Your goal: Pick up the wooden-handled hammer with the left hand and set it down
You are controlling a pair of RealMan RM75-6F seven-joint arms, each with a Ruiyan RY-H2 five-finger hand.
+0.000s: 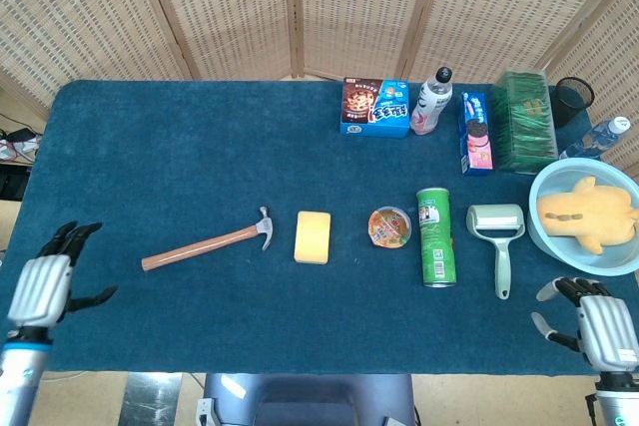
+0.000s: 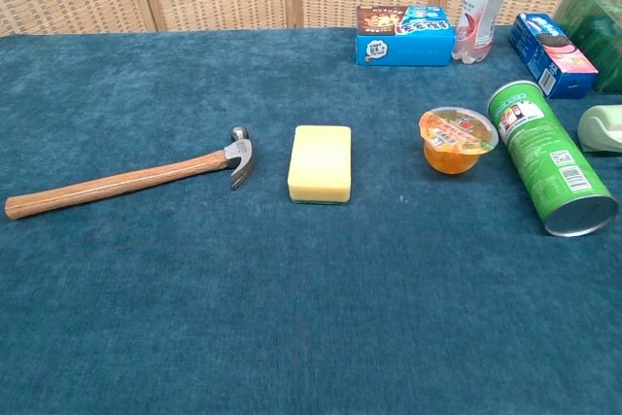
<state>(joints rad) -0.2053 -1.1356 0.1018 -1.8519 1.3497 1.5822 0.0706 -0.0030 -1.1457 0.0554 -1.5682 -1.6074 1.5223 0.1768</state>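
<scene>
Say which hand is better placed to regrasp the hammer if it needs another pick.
Left. The left hand sits open over the table near its left edge, on the side of the hammer handle's free end. The right hand is at the near right corner, past the green canister and lint roller.

The head view is looking steeply down over the whole table point(image 1: 150, 147); the chest view is sitting lower and nearer, sharing its middle.
</scene>
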